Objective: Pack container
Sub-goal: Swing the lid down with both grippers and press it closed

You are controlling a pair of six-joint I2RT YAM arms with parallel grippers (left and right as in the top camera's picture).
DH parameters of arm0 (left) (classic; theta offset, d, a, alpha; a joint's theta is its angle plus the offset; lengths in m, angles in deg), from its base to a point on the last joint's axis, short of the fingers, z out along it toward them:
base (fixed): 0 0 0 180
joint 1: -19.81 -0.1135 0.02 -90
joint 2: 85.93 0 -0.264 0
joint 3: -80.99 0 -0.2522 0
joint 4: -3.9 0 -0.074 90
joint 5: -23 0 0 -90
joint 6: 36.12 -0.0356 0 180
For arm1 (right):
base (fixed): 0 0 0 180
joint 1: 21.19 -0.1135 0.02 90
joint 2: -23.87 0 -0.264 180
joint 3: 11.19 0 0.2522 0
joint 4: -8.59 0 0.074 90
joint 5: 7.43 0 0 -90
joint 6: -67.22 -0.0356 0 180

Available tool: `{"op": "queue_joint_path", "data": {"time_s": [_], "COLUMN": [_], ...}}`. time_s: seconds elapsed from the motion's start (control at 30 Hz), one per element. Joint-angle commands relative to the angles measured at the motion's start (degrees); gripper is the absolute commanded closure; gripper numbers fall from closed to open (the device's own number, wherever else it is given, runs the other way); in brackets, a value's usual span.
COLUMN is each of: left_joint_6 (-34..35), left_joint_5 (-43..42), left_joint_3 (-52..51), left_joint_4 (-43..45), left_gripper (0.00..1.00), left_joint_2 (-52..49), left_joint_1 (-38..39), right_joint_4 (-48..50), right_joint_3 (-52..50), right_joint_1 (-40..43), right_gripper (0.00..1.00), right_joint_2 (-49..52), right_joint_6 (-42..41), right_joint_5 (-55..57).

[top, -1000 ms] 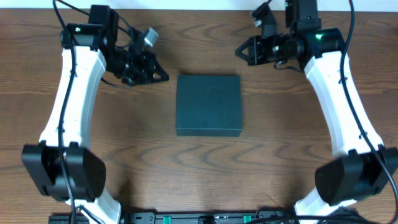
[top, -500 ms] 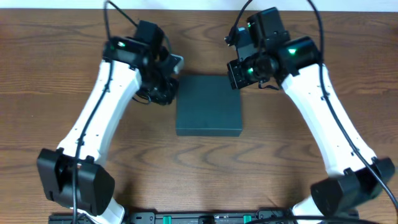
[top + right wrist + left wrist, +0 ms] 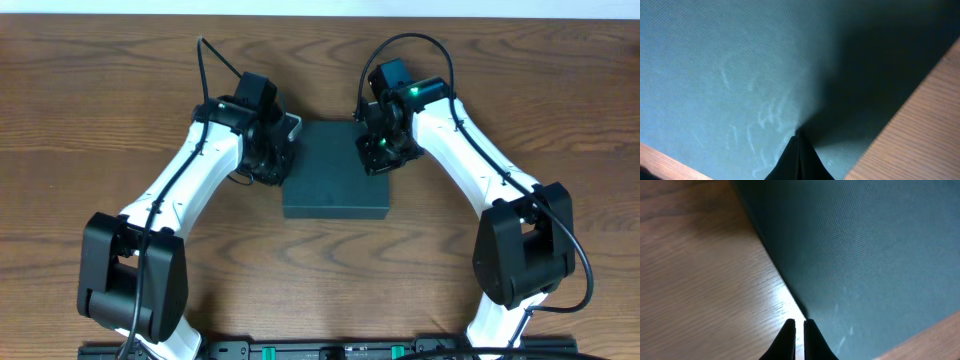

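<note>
The container, a dark blue-green matte box, lies closed at the middle of the wooden table. My left gripper is at its left edge; the left wrist view shows the slightly parted fingertips over bare wood right beside the container's edge, holding nothing. My right gripper hangs over the right part of the lid. In the right wrist view its shut tips touch or nearly touch the scuffed lid. Whether it presses on the lid I cannot tell.
The brown wooden table surrounds the container on all sides. Both white arms reach inward from the near edge, the left arm and the right arm flanking the box. A black rail runs along the near edge.
Both arms have swung inward to the container. The left gripper came to its left edge, the right gripper down over the right part of its lid.
</note>
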Motion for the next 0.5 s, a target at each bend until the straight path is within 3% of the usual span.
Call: {"op": "queue_joint_path", "data": {"time_s": [0.0, 0.27, 0.47], "left_joint_6": [-0.11, 1.22, 4.46], "left_joint_5": [-1.77, -0.70, 9.38], "left_joint_3": [-2.69, -4.22, -1.25], "left_joint_4": [1.97, 0.26, -4.85], "left_gripper": [0.94, 0.94, 0.94], "left_joint_2": [-0.68, 0.74, 7.48], "left_joint_1": [0.98, 1.97, 1.64], "right_joint_4": [0.46, 3.26, 8.66], "right_joint_3": [-1.22, -0.87, 0.22], "right_joint_1": [-0.57, -0.48, 0.09], "right_gripper": [0.98, 0.98, 0.99], "right_joint_2": [0.02, -1.03, -4.63], "right_joint_6": [-0.55, -0.07, 0.24], "right_joint_5": [-0.24, -0.24, -0.24]}}
